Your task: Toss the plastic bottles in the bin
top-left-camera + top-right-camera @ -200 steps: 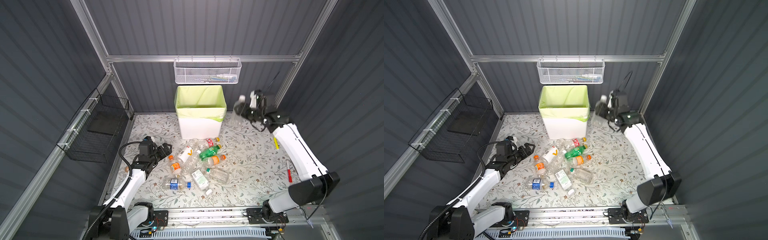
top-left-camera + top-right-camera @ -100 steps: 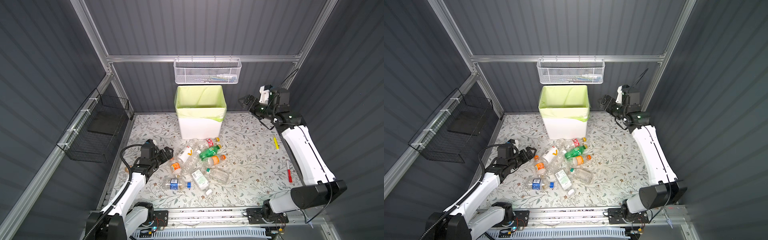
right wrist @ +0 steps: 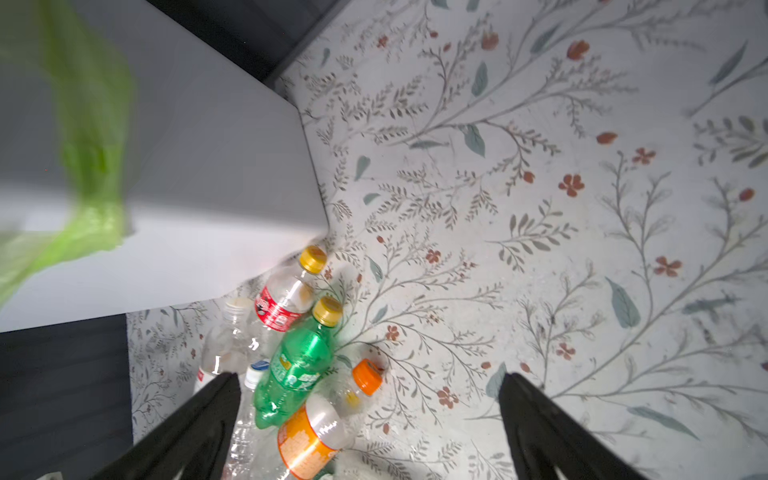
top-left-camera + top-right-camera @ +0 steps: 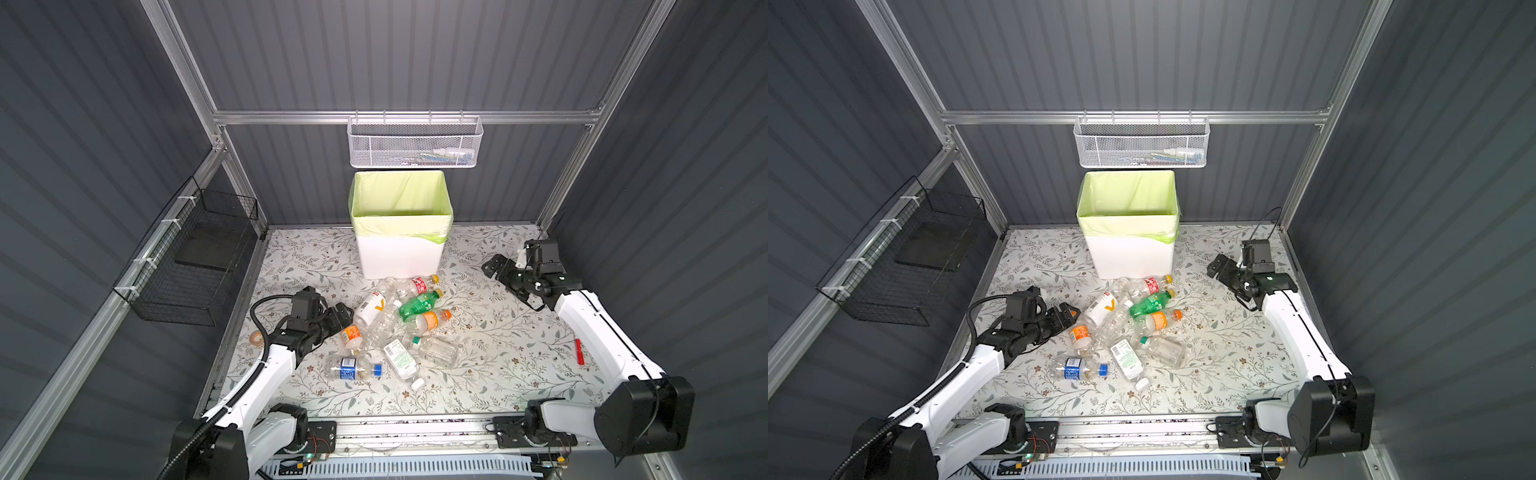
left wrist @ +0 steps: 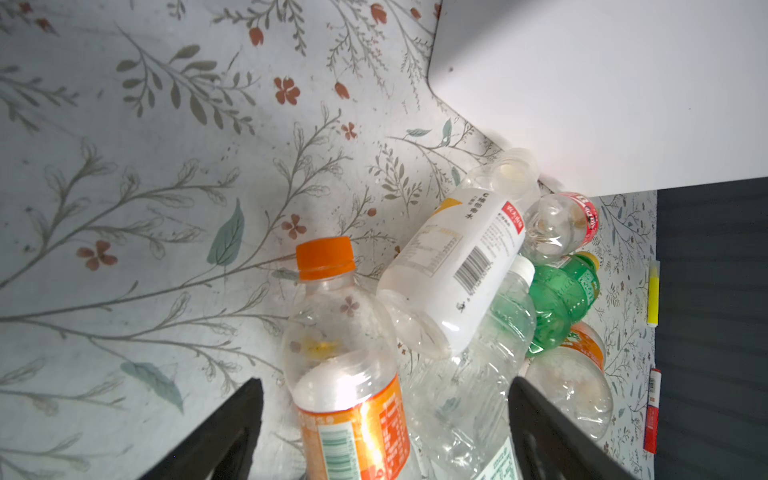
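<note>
Target container: the bin (image 4: 400, 255) stands upper centre in both top views, backed against the rear wall. Its mouth faces up and the liner is folded over the rim, so drops from above go in. Contents: cannot tell.
Work items: the plastic bottles (image 4: 380, 328) lie on their sides in one overlapping heap on the counter (image 4: 498, 357), centre frame, directly below the bin. The red-labelled bottle (image 4: 419, 284) lies just beside the bin's front wall.
Bottle count: nine on the counter.
- One green bottle (image 4: 417, 304)
- One red-labelled bottle
- One white-labelled bottle (image 4: 370, 307)
- One blue-labelled bottle (image 4: 348, 369)
- One green-printed bottle (image 4: 398, 359)
- Two orange-labelled bottles (image 4: 430, 321)
- Two bare clear bottles (image 4: 440, 352)
Overlap makes the count approximate.
Left arm: the left claw (image 4: 336, 322) sits at the heap's left edge, jaws spread wide either side of one orange-labelled bottle (image 5: 345, 386), grasping nothing. Judgement: staged on the outermost bottle, which should lift without disturbing the rest.
Right arm: the right claw (image 4: 495, 266) hangs mid-right, beside the bin and well apart from the heap, jaws fully spread, empty. Judgement: free for a pick.
Claw count: two.
Bystanders: one white mesh basket (image 4: 415, 143) and one black wire basket (image 4: 187, 266); neither is the target.
</note>
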